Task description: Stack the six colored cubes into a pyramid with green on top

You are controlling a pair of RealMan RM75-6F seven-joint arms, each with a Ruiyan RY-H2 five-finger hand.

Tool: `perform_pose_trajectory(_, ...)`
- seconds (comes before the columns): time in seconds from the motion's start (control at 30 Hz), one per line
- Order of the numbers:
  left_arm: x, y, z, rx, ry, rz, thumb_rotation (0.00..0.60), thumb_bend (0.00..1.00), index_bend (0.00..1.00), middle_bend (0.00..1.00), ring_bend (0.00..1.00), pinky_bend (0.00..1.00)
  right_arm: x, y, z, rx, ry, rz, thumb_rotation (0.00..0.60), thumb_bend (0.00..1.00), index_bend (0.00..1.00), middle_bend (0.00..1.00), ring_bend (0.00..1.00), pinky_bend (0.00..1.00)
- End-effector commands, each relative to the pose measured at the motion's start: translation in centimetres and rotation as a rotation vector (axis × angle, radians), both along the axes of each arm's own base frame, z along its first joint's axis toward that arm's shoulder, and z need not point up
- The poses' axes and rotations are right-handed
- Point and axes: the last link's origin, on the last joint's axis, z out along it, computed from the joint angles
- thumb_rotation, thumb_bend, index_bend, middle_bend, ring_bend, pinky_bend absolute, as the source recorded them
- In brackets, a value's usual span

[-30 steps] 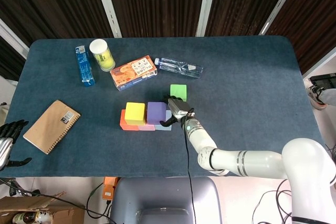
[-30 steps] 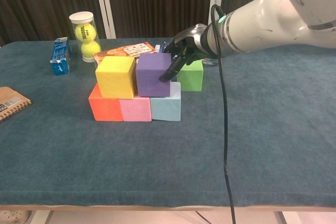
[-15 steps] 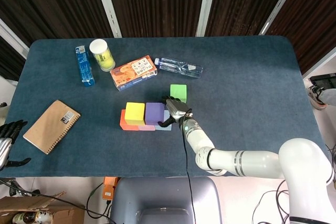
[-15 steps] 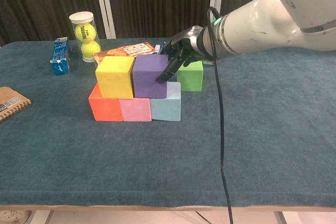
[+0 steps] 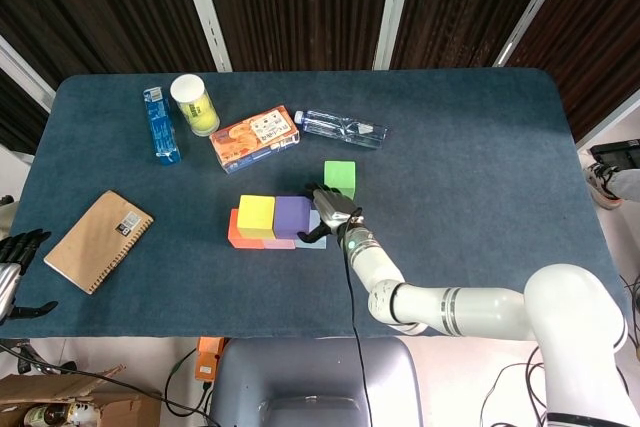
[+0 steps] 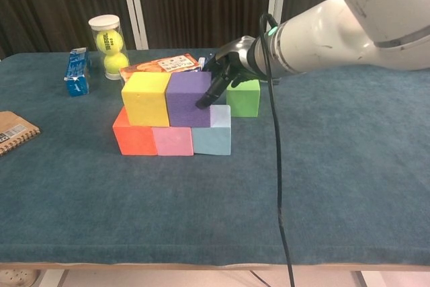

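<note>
Three cubes form a row on the table: orange, pink and light blue. On top of them sit a yellow cube and a purple cube, side by side and touching. My right hand holds the purple cube; its thumb is on the cube's front face, its fingers behind the cube. The green cube stands on the table just behind the hand, also seen as green cube in the head view. My left hand hangs off the table's left edge, fingers apart, holding nothing.
Along the back stand a tennis-ball tube, a blue carton, an orange snack box and a lying water bottle. A brown notebook lies at the front left.
The purple cube has slid left along the bottom row until it meets the yellow cube, with my right hand holding it. The left hand has stayed put.
</note>
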Motion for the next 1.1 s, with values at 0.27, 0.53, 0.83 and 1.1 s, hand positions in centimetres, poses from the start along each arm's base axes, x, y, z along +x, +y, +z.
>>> perform_pose_trajectory(0.27,-0.1,-0.1,0.2,0.002,-0.003,0.002,0.6,0.13,0.09,0.04,0.0,0.05,0.2,0.0,-0.2,0.003,-0.006,0.001,0.6,0.25,0.4,0.05,0.0,0.0)
perform_pose_trajectory(0.53,-0.3,-0.1,0.3,0.004,-0.006,0.006,0.6,0.13,0.09,0.04,0.0,0.05,0.2,0.0,-0.4,0.007,0.001,0.001,0.6,0.25,0.21,0.05,0.0,0.0)
perform_pose_trajectory(0.83,-0.3,-0.1,0.2,0.001,-0.006,0.004,0.6,0.13,0.09,0.04,0.0,0.05,-0.1,0.1,-0.3,0.013,0.009,0.002,0.6,0.25,0.09,0.02,0.0,0.0)
perform_pose_trajectory(1.1,-0.2,-0.2,0.2,0.005,-0.003,0.004,0.6,0.13,0.09,0.04,0.0,0.05,-0.4,0.4,1.0,0.009,0.01,0.006,0.6,0.25,0.0,0.0,0.0,0.0)
